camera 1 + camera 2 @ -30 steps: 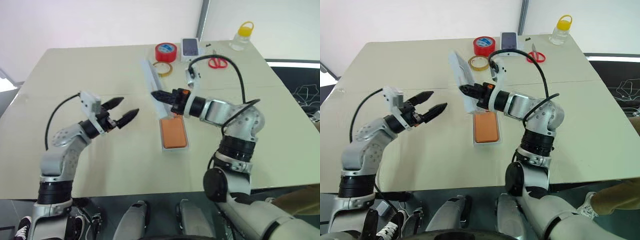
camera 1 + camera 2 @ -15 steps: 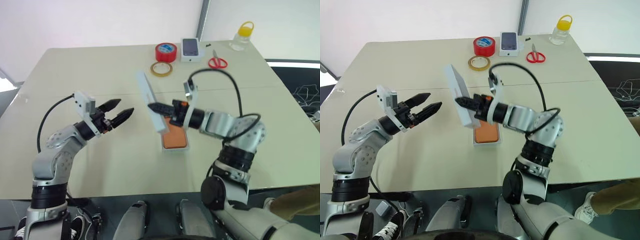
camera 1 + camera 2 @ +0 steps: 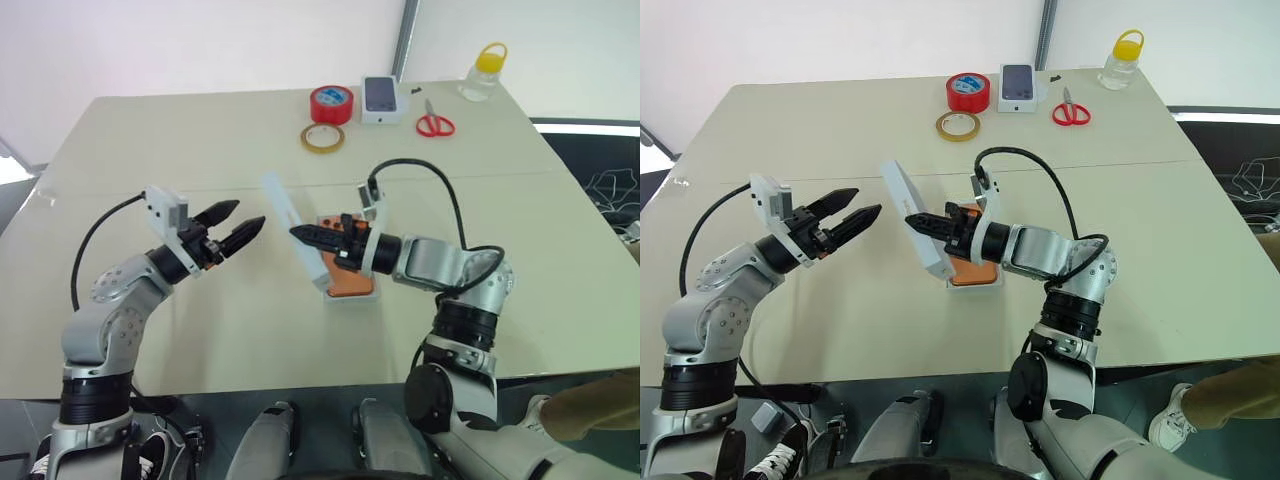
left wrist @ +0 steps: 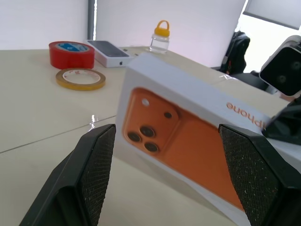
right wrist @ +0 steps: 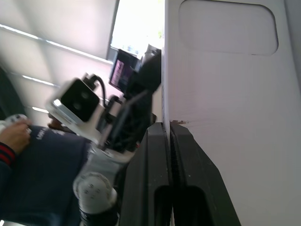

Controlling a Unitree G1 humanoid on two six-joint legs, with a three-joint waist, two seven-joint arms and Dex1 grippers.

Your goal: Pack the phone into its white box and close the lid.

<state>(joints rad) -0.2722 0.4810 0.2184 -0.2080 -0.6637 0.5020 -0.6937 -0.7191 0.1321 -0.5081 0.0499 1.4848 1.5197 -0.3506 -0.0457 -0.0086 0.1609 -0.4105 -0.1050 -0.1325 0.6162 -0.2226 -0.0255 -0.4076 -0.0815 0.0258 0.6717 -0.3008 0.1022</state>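
Observation:
The orange phone [image 3: 352, 283] lies in the white box [image 3: 348, 299] near the middle of the table. My right gripper [image 3: 300, 233] is shut on the rim of the lid [image 3: 288, 222]. It holds the lid tilted on edge just above the box's left side. The lid's plain white inside [image 5: 225, 94] faces my right wrist. Its orange-phone print [image 4: 188, 141] faces my left gripper [image 3: 245, 215]. That gripper hovers open a short way left of the lid, with nothing between its fingers [image 4: 96, 169].
At the table's far side stand a red tape roll [image 3: 332, 104], a yellowish tape ring [image 3: 324, 137], a small white carton with a dark phone picture [image 3: 380, 98], red scissors [image 3: 434, 125] and a clear bottle with a yellow cap [image 3: 482, 72]. A person's dark sleeve [image 5: 28, 155] is nearby.
My right gripper has rolled and sunk toward me with the lid, bringing it from above the box's far end down to its left side. The left fingers have narrowed slightly.

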